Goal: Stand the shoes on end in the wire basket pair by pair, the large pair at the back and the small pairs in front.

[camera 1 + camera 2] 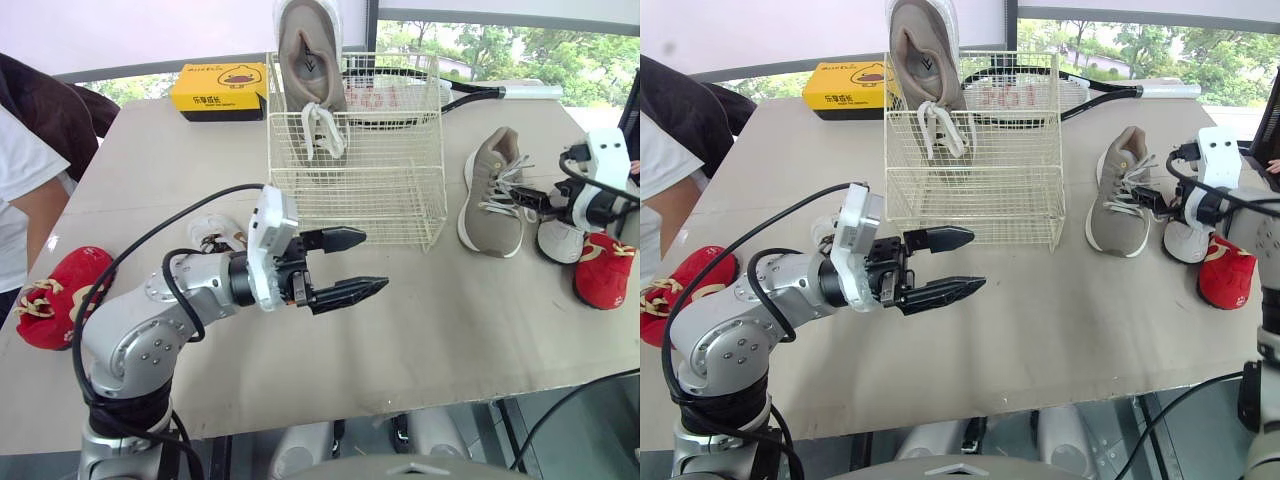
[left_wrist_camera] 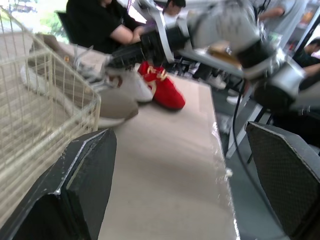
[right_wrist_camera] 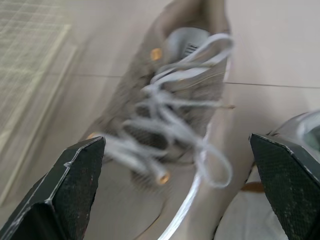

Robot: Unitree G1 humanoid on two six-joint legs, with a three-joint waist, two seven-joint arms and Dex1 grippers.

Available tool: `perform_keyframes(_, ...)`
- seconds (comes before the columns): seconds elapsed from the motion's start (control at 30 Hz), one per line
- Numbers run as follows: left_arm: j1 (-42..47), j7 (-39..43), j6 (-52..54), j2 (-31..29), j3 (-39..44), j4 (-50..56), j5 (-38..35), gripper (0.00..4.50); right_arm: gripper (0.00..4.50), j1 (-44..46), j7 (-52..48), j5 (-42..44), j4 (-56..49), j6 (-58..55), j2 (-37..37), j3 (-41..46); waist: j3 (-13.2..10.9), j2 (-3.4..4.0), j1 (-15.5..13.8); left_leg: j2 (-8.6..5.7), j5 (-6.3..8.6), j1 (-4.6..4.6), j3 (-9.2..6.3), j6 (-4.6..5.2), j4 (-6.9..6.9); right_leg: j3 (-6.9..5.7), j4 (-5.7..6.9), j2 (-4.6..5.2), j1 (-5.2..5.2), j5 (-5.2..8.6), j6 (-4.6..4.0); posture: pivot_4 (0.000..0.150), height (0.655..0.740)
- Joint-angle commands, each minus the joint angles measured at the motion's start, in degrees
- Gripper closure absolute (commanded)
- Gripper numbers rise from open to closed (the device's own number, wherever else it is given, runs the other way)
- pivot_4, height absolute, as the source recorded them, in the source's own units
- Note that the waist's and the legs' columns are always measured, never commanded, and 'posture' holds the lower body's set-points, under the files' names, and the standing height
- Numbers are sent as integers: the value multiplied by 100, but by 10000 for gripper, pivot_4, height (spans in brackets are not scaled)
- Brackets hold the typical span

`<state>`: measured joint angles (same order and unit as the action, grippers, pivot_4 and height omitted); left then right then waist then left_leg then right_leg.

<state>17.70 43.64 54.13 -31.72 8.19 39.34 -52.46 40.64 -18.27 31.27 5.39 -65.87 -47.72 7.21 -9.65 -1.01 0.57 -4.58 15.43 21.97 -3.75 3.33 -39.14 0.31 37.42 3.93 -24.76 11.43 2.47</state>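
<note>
Right wrist view: right gripper [image 3: 176,140] spread wide, empty. The tan sneaker [image 3: 195,85] lies flat straight ahead of its fingers, soft mesh upper, loose white laces on top. It reads as lined up for a grab, since its mate [image 1: 310,60] stands at the back of the wire basket [image 1: 400,205], toe-down I think. Left gripper [image 1: 375,262] is open too w/ nothing in it, thin cream grid wall just beyond its tips. Plush red shoe [image 1: 603,268] & white shoe [image 1: 560,238] sit just beside the right gripper.
</note>
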Motion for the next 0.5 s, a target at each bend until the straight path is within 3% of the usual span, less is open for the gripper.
perform_keyframes(0.03,-122,26,-426,-177,7,205,101,601,0,966,-409,-451,1519,292,174,-320,-4,7,13,0,2,-1,9,3,0,6,-8,-3,2,-2,3,1500,7400)
perform_keyframes(0.2,-132,-94,-778,-183,-139,198,260,601,0,1914,-785,-1209,3519,1133,560,-802,-4,8,18,1,0,4,25,0,12,22,-51,-6,2,-14,22,1500,7400)
perform_keyframes(0.3,-64,-223,-917,-154,-258,159,363,0,7318,2213,-1128,-1615,4443,1494,771,-1076,-4,8,17,0,7,8,28,9,14,25,-60,-3,1,-15,23,1500,7400)
perform_keyframes(0.47,-62,-140,-1059,-273,-350,112,415,0,31004,2371,-1475,-2152,5318,1934,949,-1291,3,-2,30,-1,13,9,31,15,17,30,-71,-2,2,-15,23,1500,7400)
perform_keyframes(0.5,-62,-122,-1073,-304,-364,99,405,0,34079,2401,-1519,-2214,5410,1983,965,-1267,3,-2,31,0,13,5,31,15,17,30,-70,-2,4,-15,23,1500,7400)
